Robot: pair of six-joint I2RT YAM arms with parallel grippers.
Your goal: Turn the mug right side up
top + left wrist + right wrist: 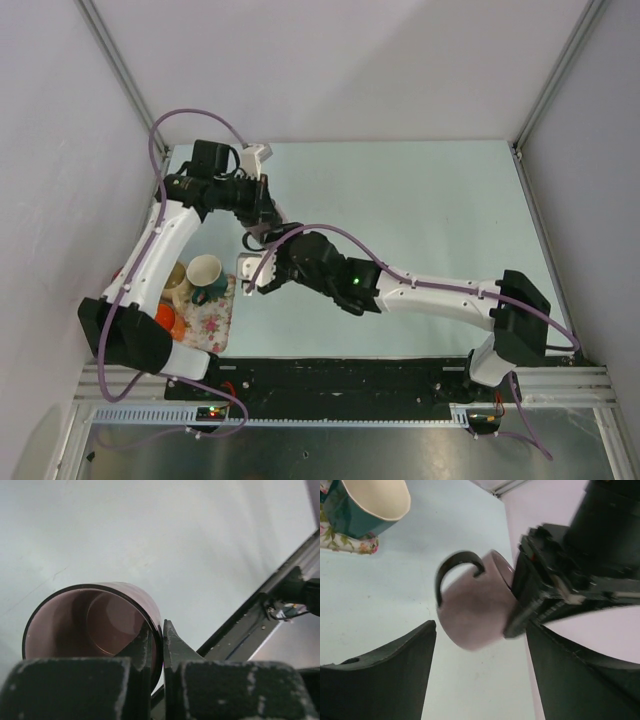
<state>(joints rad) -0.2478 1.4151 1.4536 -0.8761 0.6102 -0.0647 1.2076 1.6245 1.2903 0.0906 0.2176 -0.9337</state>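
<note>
A mauve mug [95,625] with a dark rim and a black handle [455,567] is held off the table, tilted on its side. My left gripper [159,640] is shut on its rim, one finger [142,650] inside the mug and the other [175,645] outside. In the right wrist view the mug [475,610] hangs with its base toward the camera, and the left gripper [520,615] clamps its right edge. My right gripper [480,665] is open and empty just short of the mug, apart from it. In the top view both grippers [262,240] meet left of centre and hide the mug.
A floral tray [212,310] lies at the near left with a teal and cream cup [205,272], another cup [178,280] and an orange thing [165,320]. The teal cup also shows in the right wrist view [365,505]. A metal frame rail [260,610] runs along the table's edge.
</note>
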